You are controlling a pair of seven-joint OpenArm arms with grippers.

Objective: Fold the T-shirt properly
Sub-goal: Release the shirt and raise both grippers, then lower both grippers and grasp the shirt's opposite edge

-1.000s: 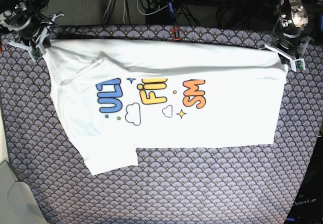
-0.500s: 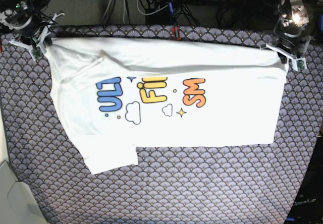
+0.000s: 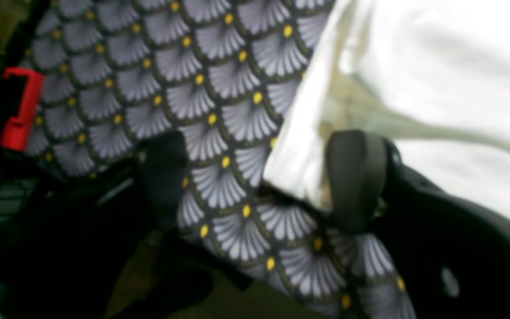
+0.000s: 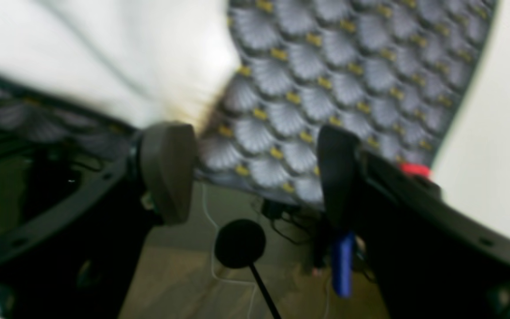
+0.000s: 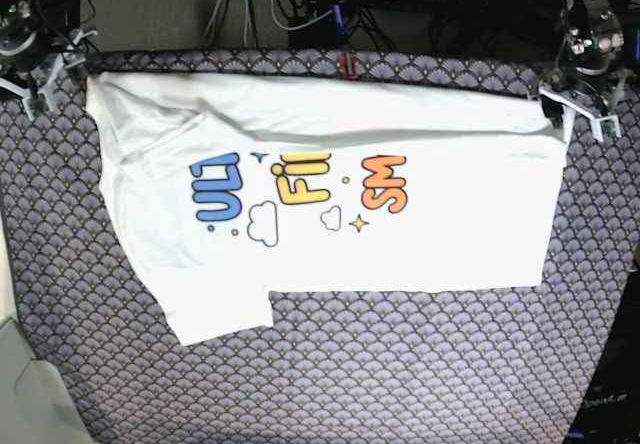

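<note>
The T-shirt [image 5: 330, 204] lies spread on the scallop-patterned table cover [image 5: 400, 374], filling the middle and upper part of the base view, with one lengthwise fold made: its far long edge has been brought over toward the centre, so a doubled white band runs from 10 o'clock to 2 o'clock and cuts off the tops of the blue, yellow and orange letters. By that reading the task is at an early stage; the near side, the sleeve sticking out at 7 o'clock and the crosswise folds are not yet done. The left gripper [image 3: 259, 177] stands wide, one pad beside the shirt's corner, gripping nothing. The right gripper [image 4: 255, 173] is also spread wide, clear of the cloth at 10 o'clock. Both wrist views are blurred, so contact at the left pad cannot be settled, and the folded-under layers are hidden.
</note>
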